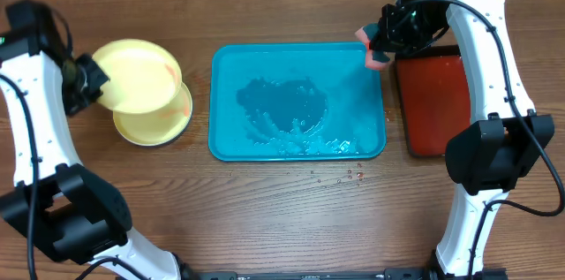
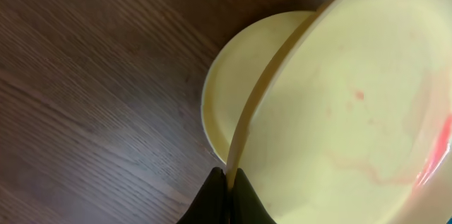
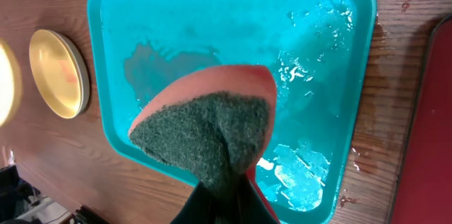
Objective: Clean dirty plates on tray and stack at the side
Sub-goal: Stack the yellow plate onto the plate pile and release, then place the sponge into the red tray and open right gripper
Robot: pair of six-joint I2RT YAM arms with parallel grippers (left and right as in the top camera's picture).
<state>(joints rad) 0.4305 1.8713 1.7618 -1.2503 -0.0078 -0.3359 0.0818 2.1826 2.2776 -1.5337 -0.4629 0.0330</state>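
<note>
1. Gripping the rim of a yellow plate, the left tool is closed on its edge; the wrist view shows the two fingertips pinched together on the thin rim.
2. That plate is tilted, its hollow side facing up and toward the tray, with faint red streaks across the inside.
3. Under it, on the table, lies a stack of yellow plates, left of the tray and close beside it. The held plate overlaps the stack from above; whether the two touch I cannot tell, nor how many plates the stack holds.
4. The tray sits mid-table, teal, with a film of water and wet patches pooled toward its lower right part.
5. The right tool is closed on a sponge, pink with a dark green scouring face. It hangs over the tray's far right corner.
6. A red tray lies right of the teal one, near it but apart.
7. A few drops dot the table just off the tray's near right corner.
</note>
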